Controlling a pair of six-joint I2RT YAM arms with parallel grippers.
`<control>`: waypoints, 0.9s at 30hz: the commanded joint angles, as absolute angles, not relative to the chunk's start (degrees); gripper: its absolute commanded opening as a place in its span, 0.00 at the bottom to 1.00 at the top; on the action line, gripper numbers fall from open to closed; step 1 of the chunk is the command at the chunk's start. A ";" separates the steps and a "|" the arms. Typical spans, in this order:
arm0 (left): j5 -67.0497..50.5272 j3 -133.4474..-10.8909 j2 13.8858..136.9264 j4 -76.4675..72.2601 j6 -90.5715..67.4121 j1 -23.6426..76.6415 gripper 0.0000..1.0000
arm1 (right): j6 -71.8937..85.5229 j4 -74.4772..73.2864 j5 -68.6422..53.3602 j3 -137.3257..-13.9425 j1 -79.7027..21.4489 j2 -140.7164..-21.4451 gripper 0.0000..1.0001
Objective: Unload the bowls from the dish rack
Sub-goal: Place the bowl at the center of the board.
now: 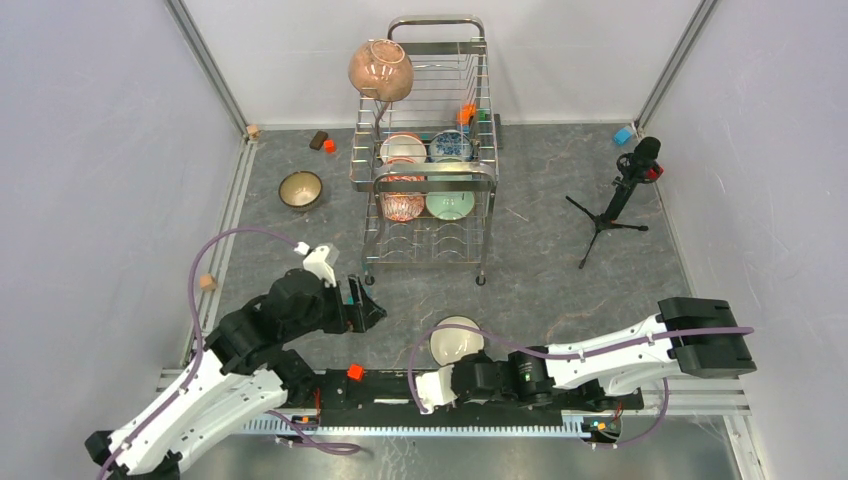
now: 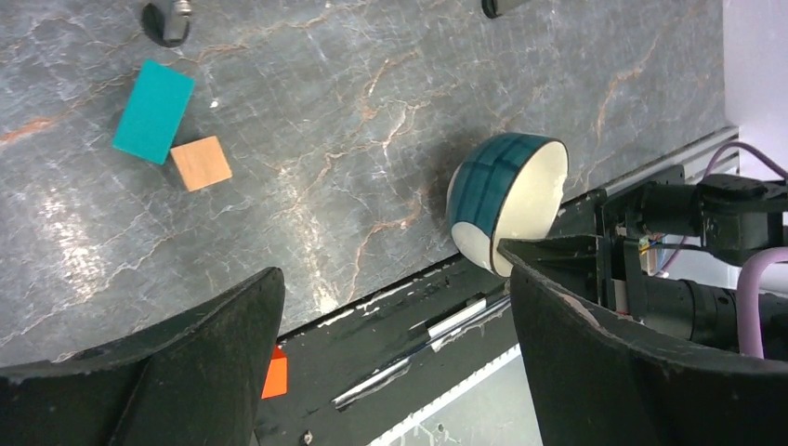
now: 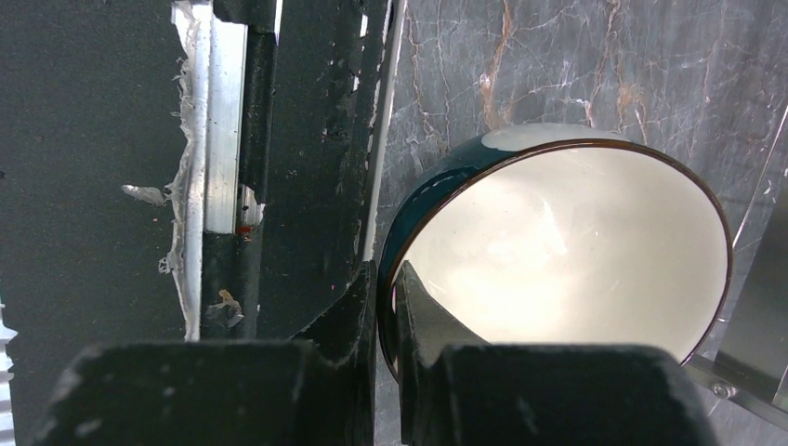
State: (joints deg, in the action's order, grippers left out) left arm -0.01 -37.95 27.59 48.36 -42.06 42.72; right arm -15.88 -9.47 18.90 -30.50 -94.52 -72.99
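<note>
The worktop [image 1: 540, 260] is a grey stone-look slab veined with pale and rust lines, closed in by plain pale walls with slanted metal posts in the upper corners. In the upper centre of the top view stands the two-tier chrome wire dish rack [image 1: 484, 205]. A pink-brown speckled bowl [image 1: 380, 70] is tilted at its top left corner, and a white bowl [image 1: 403, 148], a blue-patterned bowl [image 1: 451, 146], a red-patterned bowl [image 1: 402, 204] and a pale green bowl [image 1: 450, 204] sit in its tiers. A dark patterned bowl [image 1: 300, 189] rests on the slab left of the rack, and a black microphone on a tripod [image 1: 620, 195] stands at the right. The left end effector [image 1: 366, 306] hangs well above the slab left of centre with its fingers spread wide and nothing between them. Its wrist view shows a teal block [image 2: 153, 111] touching a tan wooden block [image 2: 201, 163] at upper left. The right end effector [image 3: 386, 297], at the bottom centre of the top view, is clamped on the rim of the teal-and-white bowl [image 3: 558, 242], one finger inside and one outside. That bowl is upright by the black base rail [image 1: 400, 388].
</note>
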 commanded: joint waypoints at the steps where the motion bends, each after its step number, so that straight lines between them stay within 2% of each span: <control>1: 5.55 -36.84 29.37 42.70 -46.49 48.66 0.97 | -16.47 -5.67 20.12 -31.29 -94.95 -73.26 0.00; 12: 19.49 -36.98 42.94 36.91 -49.79 69.19 0.95 | -18.67 -8.53 18.26 -32.53 -96.02 -73.25 0.00; 27: 18.85 -38.30 52.24 32.27 -49.35 74.05 0.93 | -24.77 -18.35 20.67 -41.02 -101.41 -79.63 0.00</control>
State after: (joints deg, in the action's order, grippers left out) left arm 17.54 -35.35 51.31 35.66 -47.09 72.55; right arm -21.50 -16.69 19.51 -36.32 -100.62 -78.28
